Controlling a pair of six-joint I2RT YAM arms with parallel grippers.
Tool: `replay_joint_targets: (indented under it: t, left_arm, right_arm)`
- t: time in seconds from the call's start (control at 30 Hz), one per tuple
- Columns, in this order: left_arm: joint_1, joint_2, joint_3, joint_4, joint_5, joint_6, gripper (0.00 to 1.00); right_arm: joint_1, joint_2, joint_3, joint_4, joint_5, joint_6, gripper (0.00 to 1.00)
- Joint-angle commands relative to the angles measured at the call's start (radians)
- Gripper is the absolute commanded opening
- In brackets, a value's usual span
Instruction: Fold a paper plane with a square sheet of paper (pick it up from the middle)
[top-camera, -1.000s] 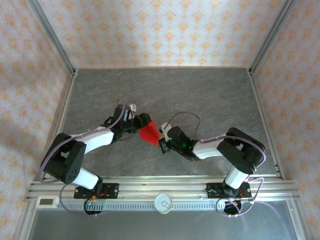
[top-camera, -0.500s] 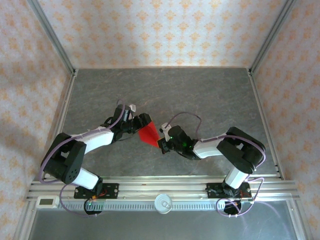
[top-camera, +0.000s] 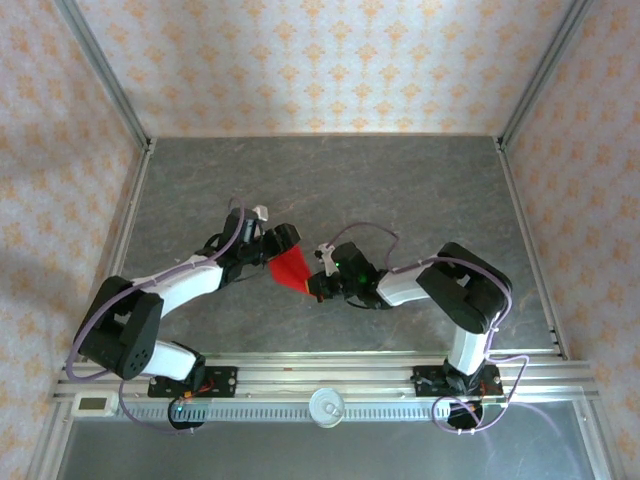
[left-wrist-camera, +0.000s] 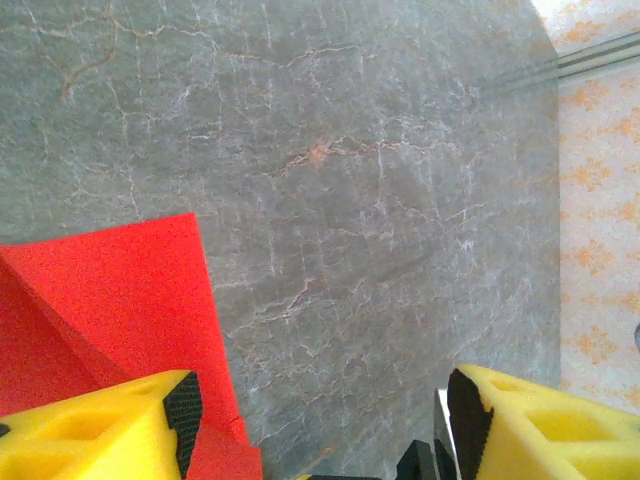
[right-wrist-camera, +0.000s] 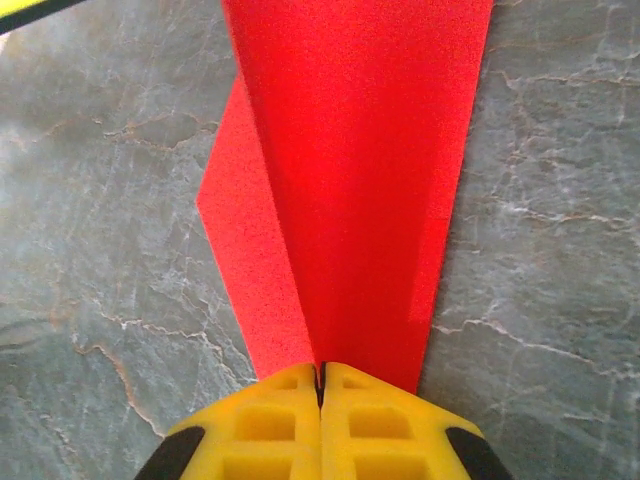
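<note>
The square sheet of paper (top-camera: 290, 268) is bright red and folded into a narrow tapering dart with a centre crease, the shape of a paper plane. My right gripper (top-camera: 316, 285) is shut on its narrow end. In the right wrist view the paper (right-wrist-camera: 350, 170) fans out from the closed right gripper (right-wrist-camera: 322, 372) just above the table. My left gripper (top-camera: 277, 241) is at the paper's wide end and is open. In the left wrist view the red paper (left-wrist-camera: 110, 300) passes by the left finger (left-wrist-camera: 150, 420). The gap of the left gripper (left-wrist-camera: 322, 415) holds nothing.
The grey marbled tabletop (top-camera: 400, 190) stretches all round the paper. Patterned walls with metal corner posts (top-camera: 100, 75) close in the back and sides. An aluminium rail (top-camera: 330, 375) carries both arm bases along the near edge.
The right gripper has carried the red paper a little to the left, its arm reaching further. The left gripper has shifted slightly left with it and stays open.
</note>
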Motion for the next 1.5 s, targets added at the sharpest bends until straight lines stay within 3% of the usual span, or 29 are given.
replay_joint_targets:
  t: [0.0, 0.17, 0.4, 0.53, 0.83, 1.47]
  left_arm:
    - [0.012, -0.032, -0.022, -0.033, -0.036, 0.026, 0.68]
    - [0.014, -0.038, -0.043, -0.024, -0.02, 0.037, 0.6]
    - [0.019, -0.017, -0.098, 0.043, 0.03, 0.026, 0.22]
    - [0.022, 0.011, -0.122, 0.097, 0.067, 0.005, 0.11]
    - [0.022, 0.056, -0.13, 0.161, 0.088, -0.022, 0.08]
    - [0.023, 0.21, -0.065, 0.226, 0.174, -0.013, 0.06]
  right_arm:
    - [-0.018, 0.03, 0.016, 0.024, -0.098, 0.076, 0.0]
    - [-0.058, 0.058, 0.02, 0.066, -0.211, 0.146, 0.0]
    - [-0.082, 0.097, 0.063, 0.031, -0.303, 0.226, 0.0]
    - [-0.101, 0.131, 0.09, 0.012, -0.364, 0.279, 0.0]
    - [-0.102, 0.133, 0.091, -0.018, -0.319, 0.331, 0.0]
    - [-0.076, 0.122, -0.001, 0.122, -0.187, 0.427, 0.0]
